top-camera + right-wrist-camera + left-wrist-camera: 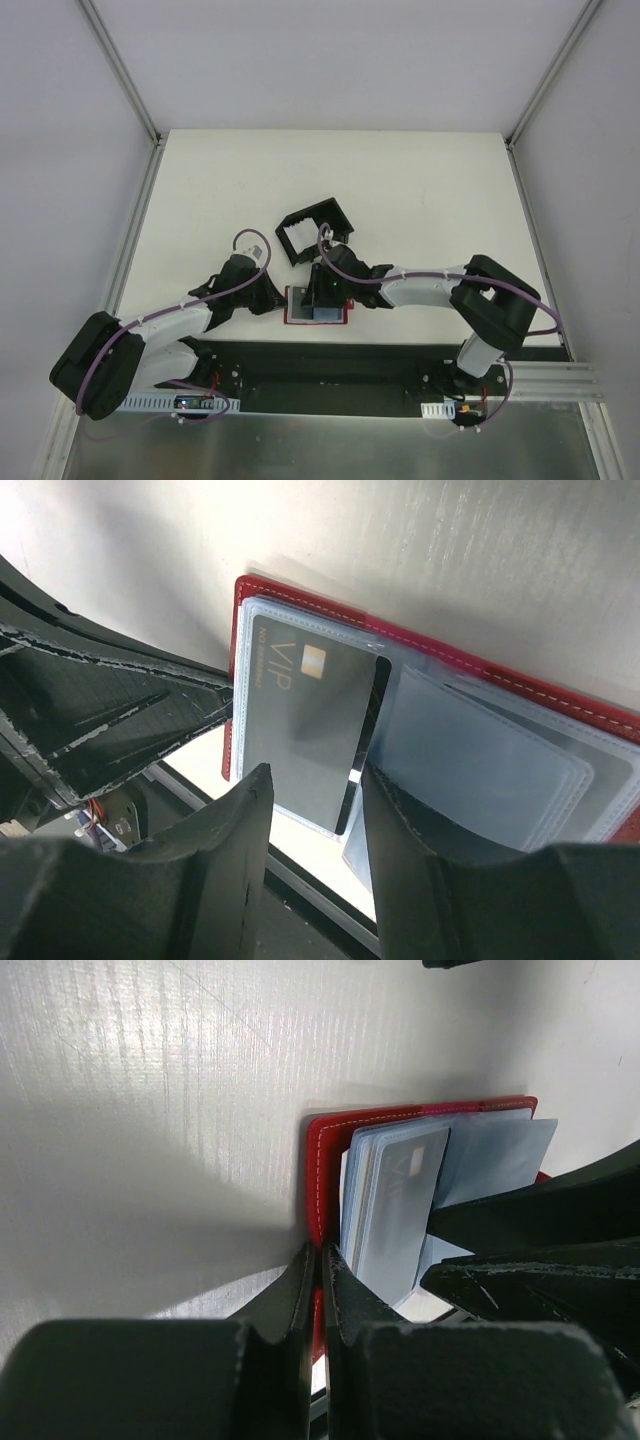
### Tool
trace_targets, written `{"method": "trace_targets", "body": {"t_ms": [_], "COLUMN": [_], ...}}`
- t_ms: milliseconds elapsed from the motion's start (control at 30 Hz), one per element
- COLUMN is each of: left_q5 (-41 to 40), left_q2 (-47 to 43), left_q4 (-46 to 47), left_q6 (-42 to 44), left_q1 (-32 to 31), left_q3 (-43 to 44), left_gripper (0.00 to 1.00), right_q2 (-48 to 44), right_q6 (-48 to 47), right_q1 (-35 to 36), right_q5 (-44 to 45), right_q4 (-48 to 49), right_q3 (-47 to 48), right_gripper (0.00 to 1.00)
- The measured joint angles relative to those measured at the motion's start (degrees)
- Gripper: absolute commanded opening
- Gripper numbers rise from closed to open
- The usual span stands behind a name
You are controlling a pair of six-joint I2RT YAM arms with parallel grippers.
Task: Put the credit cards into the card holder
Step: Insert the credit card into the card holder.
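Near the front edge of the white counter [400, 180], between the two arms, the red wallet [300, 318] lies open with its pale blue-grey sleeves facing up. A black open-sided box [308, 211] stands just behind it, toward the middle of the counter. The left gripper [320, 1260] is pinched tight on the wallet's left red edge. The right gripper [316, 775] hovers over the wallet, half open, its fingers either side of a dark card [300, 710] marked VIP. That card lies on the left sleeve, its near end within the wallet's edge.
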Motion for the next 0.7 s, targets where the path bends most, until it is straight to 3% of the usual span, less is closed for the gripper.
{"method": "trace_targets", "body": {"t_ms": [300, 533, 700], "left_q5": [0.0, 0.0, -0.1], "left_q2": [-0.1, -0.1, -0.4], "left_q4": [0.0, 0.0, -0.2], "left_q6": [0.0, 0.0, 0.1], "left_q1": [0.0, 0.0, 0.0], "left_q3": [0.0, 0.0, 0.0], "left_gripper": [0.0, 0.0, 0.0], "right_q2": [0.3, -0.7, -7.0], "right_q6": [-3.4, -7.4, -10.7], "right_q1": [0.0, 0.0, -0.8], "right_q5": [-0.9, -1.7, -0.3], "right_q4": [-0.5, 0.0, -3.6], "right_q3": [1.0, 1.0, 1.0], "right_gripper": [0.46, 0.54, 0.65]}}
